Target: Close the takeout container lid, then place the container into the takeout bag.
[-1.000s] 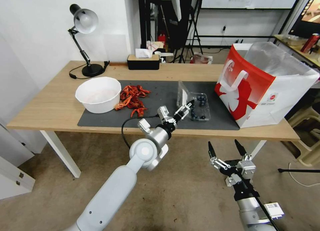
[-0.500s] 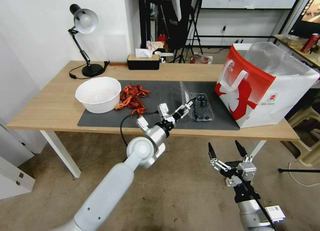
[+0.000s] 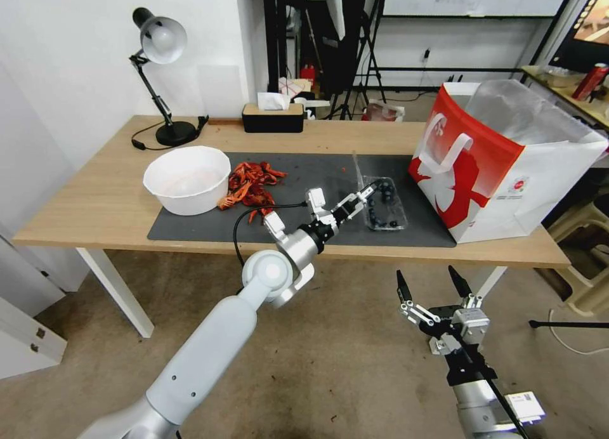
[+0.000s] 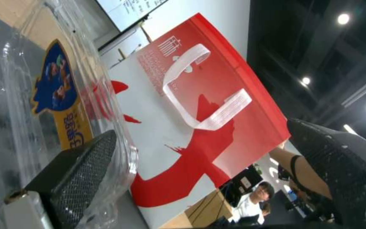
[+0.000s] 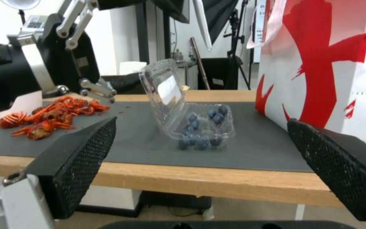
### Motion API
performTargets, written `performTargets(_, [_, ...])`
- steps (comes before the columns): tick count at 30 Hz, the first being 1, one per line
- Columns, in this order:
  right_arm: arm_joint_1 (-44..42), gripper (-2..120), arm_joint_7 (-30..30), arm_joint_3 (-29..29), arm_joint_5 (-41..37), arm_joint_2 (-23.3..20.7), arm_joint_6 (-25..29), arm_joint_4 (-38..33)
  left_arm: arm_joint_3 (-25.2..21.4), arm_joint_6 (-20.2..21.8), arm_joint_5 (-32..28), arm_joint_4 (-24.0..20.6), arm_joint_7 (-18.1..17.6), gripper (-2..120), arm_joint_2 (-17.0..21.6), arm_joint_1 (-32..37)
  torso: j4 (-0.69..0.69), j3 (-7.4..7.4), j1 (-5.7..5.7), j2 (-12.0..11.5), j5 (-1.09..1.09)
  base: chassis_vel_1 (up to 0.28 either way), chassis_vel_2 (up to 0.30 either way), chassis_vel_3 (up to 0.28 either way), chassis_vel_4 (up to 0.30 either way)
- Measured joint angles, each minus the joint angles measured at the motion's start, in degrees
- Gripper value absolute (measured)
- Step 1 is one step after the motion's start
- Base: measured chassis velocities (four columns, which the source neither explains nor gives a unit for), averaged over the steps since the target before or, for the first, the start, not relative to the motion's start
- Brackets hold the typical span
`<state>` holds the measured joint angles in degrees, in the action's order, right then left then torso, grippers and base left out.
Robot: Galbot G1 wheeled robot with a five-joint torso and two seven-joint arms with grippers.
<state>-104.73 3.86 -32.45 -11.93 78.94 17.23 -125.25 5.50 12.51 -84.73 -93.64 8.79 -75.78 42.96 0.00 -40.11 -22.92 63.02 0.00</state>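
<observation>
At centre frame in the head view, the container (image 3: pixel 384 210) sits on the dark mat (image 3: pixel 304 172), blueberries inside, just left of the red-and-white bag (image 3: pixel 488 166) at the right. The lid (image 5: pixel 162 87) stands roughly upright, not closed. The left gripper (image 3: pixel 366 193) is at the lid, fingers spread wide, one pad (image 4: pixel 79 171) against the clear plastic (contact seen in the left wrist view). The right gripper (image 3: pixel 431 285) hangs lower right, below the table edge, fingers wide apart, holding nothing.
</observation>
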Motion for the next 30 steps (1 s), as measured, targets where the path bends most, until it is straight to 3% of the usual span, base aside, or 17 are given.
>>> performTargets(21, [0.5, 100, -0.1, 0.1, 0.2, 0.1, 0.0, 0.9, 4.8, 0.3, -0.5, 5.6, 0.7, 100, -2.2, -5.4, 0.0, 0.0, 0.0, 0.0, 0.0, 0.0, 0.0, 0.0, 0.0])
performTargets(30, [1.1, 100, -0.2, 0.1, 0.2, 0.2, -0.1, 1.6, 7.3, 0.0, -1.3, 9.4, -0.9, 99, -4.0, -8.4, 0.0, 0.0, 0.0, 0.0, 0.0, 0.0, 0.0, 0.0, 0.0])
